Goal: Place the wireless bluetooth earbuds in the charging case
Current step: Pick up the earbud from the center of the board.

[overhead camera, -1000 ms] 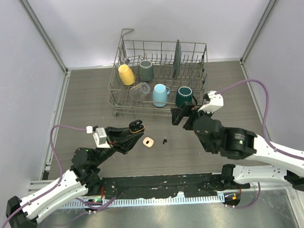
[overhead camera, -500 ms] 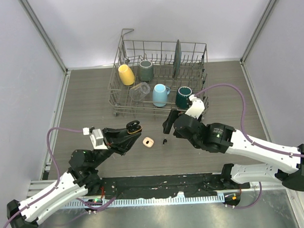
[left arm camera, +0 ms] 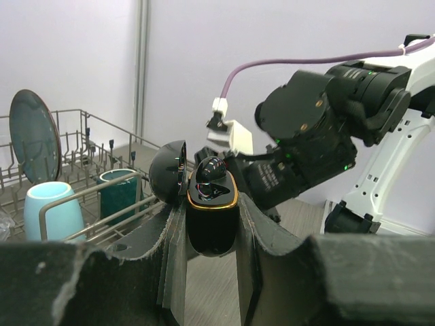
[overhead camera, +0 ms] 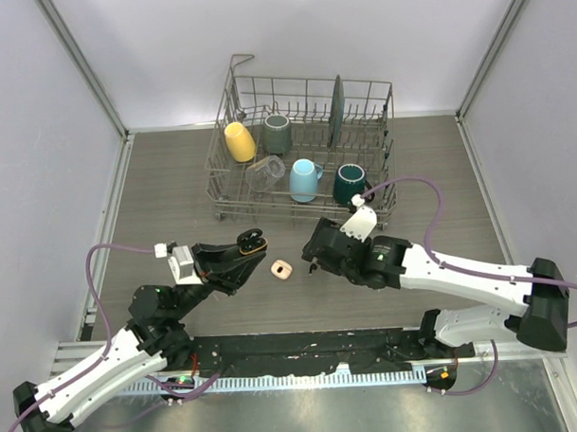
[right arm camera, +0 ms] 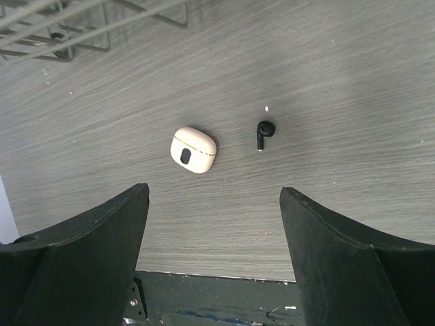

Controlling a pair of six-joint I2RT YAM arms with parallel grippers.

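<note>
Left claw (left arm camera: 211, 234) clamped on the open case (left arm camera: 212, 204), right claw (right arm camera: 214, 197) open.
We saw a black earbud (right arm camera: 264, 132) on the table (right arm camera: 340, 81) ahead of the right claw's gap, cream pod (right arm camera: 194, 150) just left of it.

Loose earbud (right arm camera: 264, 133) lies right of rounded case (right arm camera: 194, 150).
</note>
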